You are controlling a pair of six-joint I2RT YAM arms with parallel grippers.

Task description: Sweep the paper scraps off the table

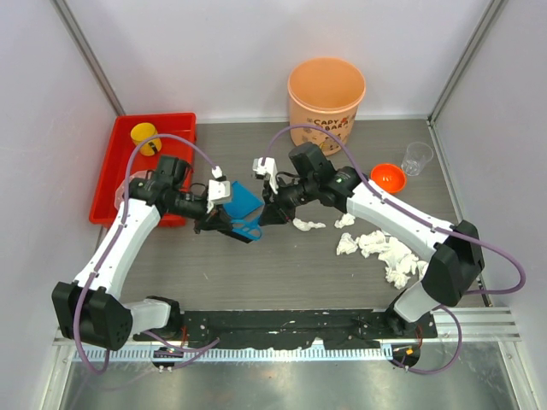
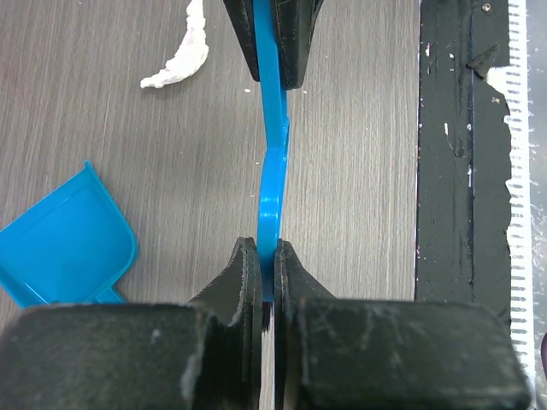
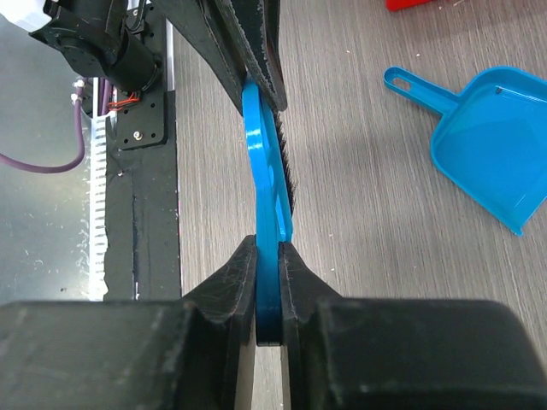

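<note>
A blue hand brush (image 1: 244, 229) with black bristles hangs between both grippers well above the table (image 1: 256, 273). My left gripper (image 1: 215, 224) is shut on one end of it (image 2: 273, 171). My right gripper (image 1: 267, 213) is shut on the other end (image 3: 265, 162). A blue dustpan (image 1: 244, 201) lies on the table behind the brush, and it shows in the left wrist view (image 2: 64, 243) and the right wrist view (image 3: 496, 141). Several white paper scraps (image 1: 376, 248) lie right of centre, with one (image 1: 308, 225) close to my right gripper.
An orange bucket (image 1: 326, 94) stands at the back. A red tray (image 1: 115, 184) with a yellow cup (image 1: 145, 137) is at the left. An orange bowl (image 1: 387, 178) and a clear cup (image 1: 417, 158) are at the right. A black base rail (image 1: 299, 325) runs along the near edge.
</note>
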